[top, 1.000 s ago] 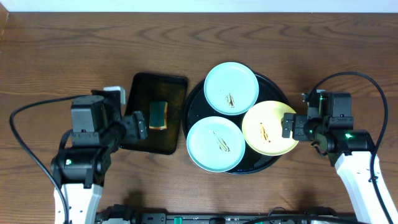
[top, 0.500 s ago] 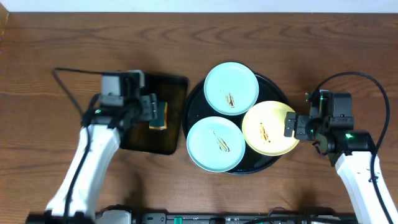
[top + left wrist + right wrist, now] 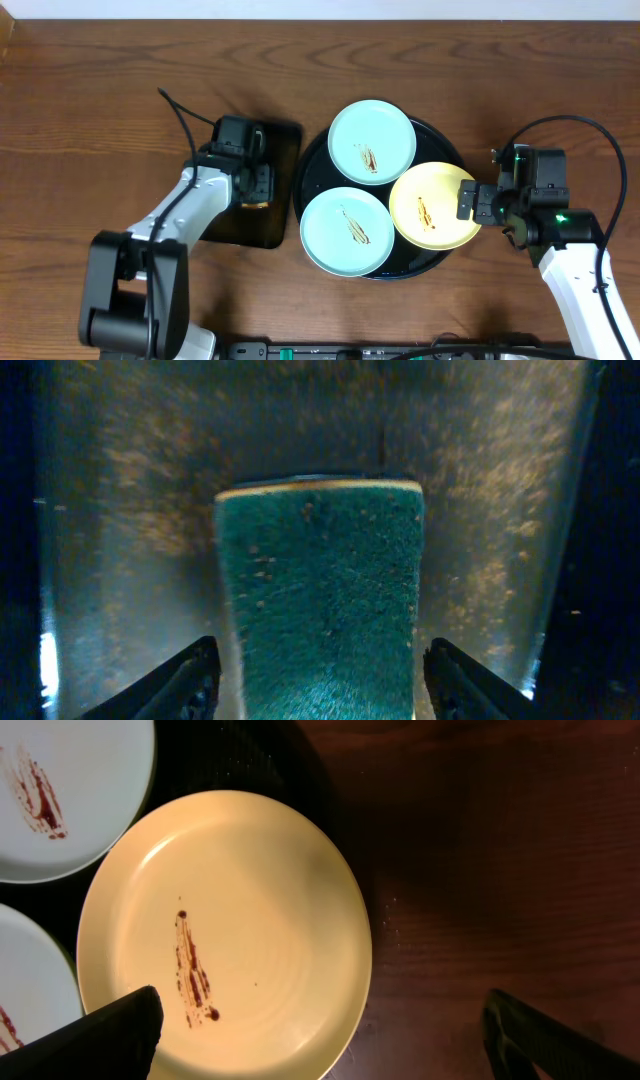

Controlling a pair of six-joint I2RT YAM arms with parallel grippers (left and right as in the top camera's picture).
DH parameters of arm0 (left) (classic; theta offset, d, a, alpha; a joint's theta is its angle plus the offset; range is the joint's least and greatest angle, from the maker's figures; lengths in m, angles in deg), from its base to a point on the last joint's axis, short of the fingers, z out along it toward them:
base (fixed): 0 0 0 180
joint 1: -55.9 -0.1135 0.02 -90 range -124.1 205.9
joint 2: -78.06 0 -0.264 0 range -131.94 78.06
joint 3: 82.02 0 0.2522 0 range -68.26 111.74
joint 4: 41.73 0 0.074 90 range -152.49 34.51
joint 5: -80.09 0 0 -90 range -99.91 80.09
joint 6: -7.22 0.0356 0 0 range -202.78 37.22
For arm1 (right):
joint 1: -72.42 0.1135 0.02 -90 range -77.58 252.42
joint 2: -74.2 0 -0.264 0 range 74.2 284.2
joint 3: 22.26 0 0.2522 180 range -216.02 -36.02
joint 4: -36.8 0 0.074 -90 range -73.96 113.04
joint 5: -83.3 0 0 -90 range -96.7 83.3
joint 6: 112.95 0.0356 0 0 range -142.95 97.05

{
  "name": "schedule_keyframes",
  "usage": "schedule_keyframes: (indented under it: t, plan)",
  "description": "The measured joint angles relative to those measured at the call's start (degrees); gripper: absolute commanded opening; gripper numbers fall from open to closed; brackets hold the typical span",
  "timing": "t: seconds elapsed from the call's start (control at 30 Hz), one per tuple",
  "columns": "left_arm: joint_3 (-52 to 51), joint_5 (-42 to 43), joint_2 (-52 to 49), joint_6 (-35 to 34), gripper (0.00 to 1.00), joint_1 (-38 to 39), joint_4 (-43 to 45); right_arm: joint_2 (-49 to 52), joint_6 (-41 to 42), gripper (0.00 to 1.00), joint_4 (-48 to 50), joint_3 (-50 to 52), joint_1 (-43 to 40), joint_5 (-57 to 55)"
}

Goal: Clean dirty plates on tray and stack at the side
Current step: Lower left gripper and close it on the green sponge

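- Leftmost, we see the left fingers (image 3: 254, 186) down over the rectangular tray (image 3: 285, 140). They stand apart, one on either side of the sponge (image 3: 320, 610), and we cannot make out either one pressing on it.
- Only the left wrist view shows the sponge's green scouring face, flecked with crumbs. Its long axis runs straight away from the camera to a tan far edge. Overhead, the arm hides most of it.
- Next comes the round black tray (image 3: 312, 165) on the wood surface (image 3: 100, 80). It carries all three plates: the far mint plate (image 3: 372, 141), the near mint plate (image 3: 347, 230) and the yellow plate (image 3: 425, 195) at its right side.
- Each plate bears a brown streak running roughly far to near.
- Rightmost, the right fingers (image 3: 467, 203) gape wide over the yellow plate's right edge, holding nothing.
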Motion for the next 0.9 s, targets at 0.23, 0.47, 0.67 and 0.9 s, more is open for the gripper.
schedule_keyframes:
  t: [0.23, 0.47, 0.67, 0.9]
  plan:
    - [0.0, -0.3, -2.7, 0.0, 0.52, 1.0, 1.0, 0.0, 0.0, 0.99, 0.0, 0.0, 0.0, 0.0]
    - [0.0, -0.3, -2.7, -0.1, 0.28, 1.0, 1.3, 0.0, 0.0, 0.99, 0.0, 0.0, 0.0, 0.0]
    - [0.1, -0.6, -2.7, -0.2, 0.08, 1.0, 1.3, 0.0, 0.0, 0.99, 0.0, 0.0, 0.0, 0.0]
    - [0.1, -1.6, -2.7, -0.3, 0.73, 1.0, 1.4, 0.0, 0.0, 0.99, 0.0, 0.0, 0.0, 0.0]
